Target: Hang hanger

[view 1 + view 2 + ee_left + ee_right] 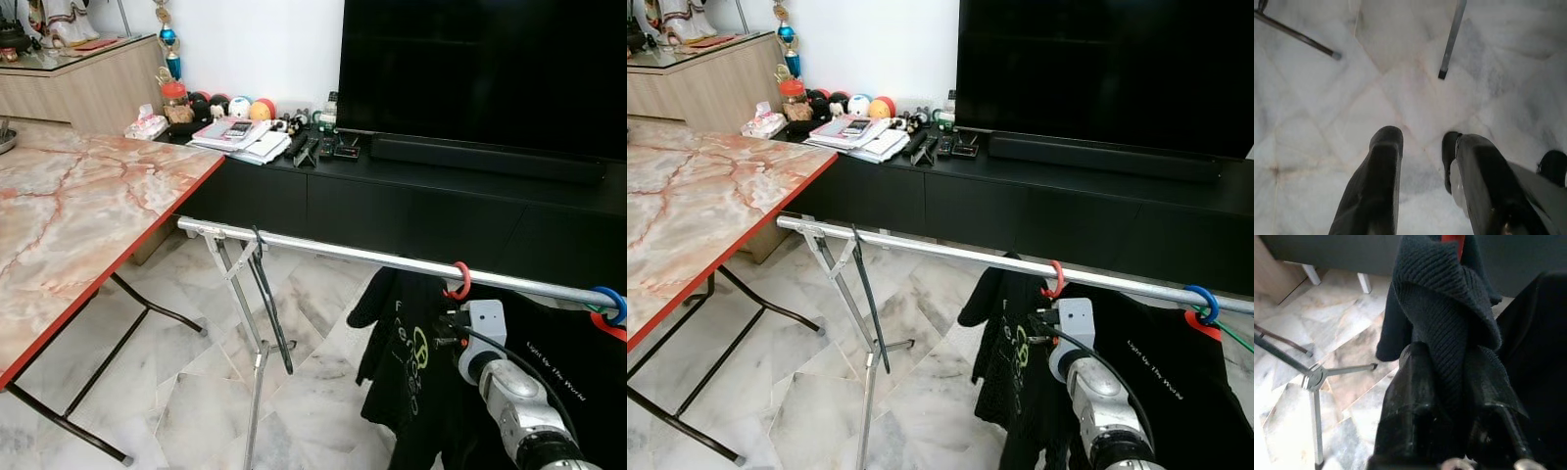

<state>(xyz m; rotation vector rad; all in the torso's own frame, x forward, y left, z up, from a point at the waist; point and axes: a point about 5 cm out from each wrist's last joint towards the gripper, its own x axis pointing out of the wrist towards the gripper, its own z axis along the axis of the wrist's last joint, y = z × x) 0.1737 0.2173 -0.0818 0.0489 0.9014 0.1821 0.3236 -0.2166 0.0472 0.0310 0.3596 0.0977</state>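
Fingers (1382,161) of the left gripper (1418,152), lower centre of its wrist view, stand apart over marble floor (1400,98), holding nothing. Centre-right in the eye views, the red hanger (458,281) is hooked over the silver rail (333,253), bearing a black shirt (402,343). Lower right, the right gripper (1449,396) pinches that shirt's knit collar (1449,308); hanging seems done, only release remaining.

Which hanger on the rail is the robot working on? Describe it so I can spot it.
Follow the silver rail in front of the TV cabinet toward its right end. The red hook carries a black shirt, pinched by the right gripper. The next hook is blue.
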